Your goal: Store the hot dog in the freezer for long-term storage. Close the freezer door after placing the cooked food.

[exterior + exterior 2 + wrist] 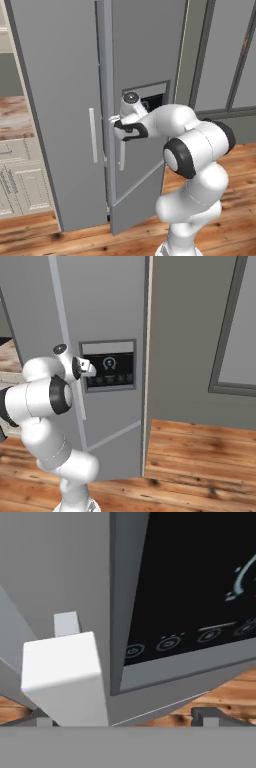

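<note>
The freezer (60, 100) is a tall grey double-door cabinet. Its freezer door (140, 55) with the black dispenser panel (110, 370) stands slightly ajar, its lower edge swung out from the cabinet. My gripper (116, 125) is at that door's pale vertical handle (121, 160), just left of the panel. In the hand view the handle (62, 677) sits between my fingers (205, 714), close to the left one, and the gripper (125, 717) is open. The same hand (90, 370) shows against the panel in the right base view. The hot dog is out of view.
The plain grey door carries its own pale handle (92, 135). Cream panelled cupboards (20, 180) stand low at the left. A grey panelled wall (200, 331) runs to the right of the freezer, with wooden floor (200, 446) below it.
</note>
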Available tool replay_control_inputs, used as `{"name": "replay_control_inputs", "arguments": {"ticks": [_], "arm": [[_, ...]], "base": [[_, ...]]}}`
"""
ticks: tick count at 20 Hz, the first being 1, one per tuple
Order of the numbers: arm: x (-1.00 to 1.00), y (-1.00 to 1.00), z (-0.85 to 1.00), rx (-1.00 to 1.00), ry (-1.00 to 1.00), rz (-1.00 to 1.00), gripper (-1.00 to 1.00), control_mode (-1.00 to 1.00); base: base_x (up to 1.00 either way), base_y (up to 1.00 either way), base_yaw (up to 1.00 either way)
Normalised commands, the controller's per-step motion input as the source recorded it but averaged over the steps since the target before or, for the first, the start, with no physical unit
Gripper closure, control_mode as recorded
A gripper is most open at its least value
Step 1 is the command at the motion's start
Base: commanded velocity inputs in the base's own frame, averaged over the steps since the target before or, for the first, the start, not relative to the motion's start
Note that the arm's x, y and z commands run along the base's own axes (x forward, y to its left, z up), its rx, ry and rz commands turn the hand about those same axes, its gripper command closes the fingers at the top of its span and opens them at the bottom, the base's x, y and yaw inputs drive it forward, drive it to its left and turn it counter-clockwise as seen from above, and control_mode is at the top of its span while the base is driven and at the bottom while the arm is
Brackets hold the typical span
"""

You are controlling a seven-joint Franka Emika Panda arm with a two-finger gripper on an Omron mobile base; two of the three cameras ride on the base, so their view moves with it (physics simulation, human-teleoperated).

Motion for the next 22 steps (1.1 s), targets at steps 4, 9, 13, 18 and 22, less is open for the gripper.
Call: {"name": "replay_control_inputs", "arguments": {"ticks": [4,9,13,18,22], "arm": [[0.05,0.00,-0.03,0.01,-0.29,0.00,-1.00,-1.00],[0.36,0.00,0.00,0.07,-0.10,0.00,-1.00,-1.00],[0.53,0.00,0.09,0.03,0.00,0.00,-1.00,-1.00],[0.42,0.00,0.12,0.00,0.00,0.00,-1.00,-1.00],[0.26,0.00,0.02,0.00,0.00,0.00,-1.00,-1.00]], "base": [[0.00,0.00,0.00],[0.00,0.00,0.00],[0.00,0.00,0.00],[0.00,0.00,0.00],[0.00,0.00,0.00]]}}
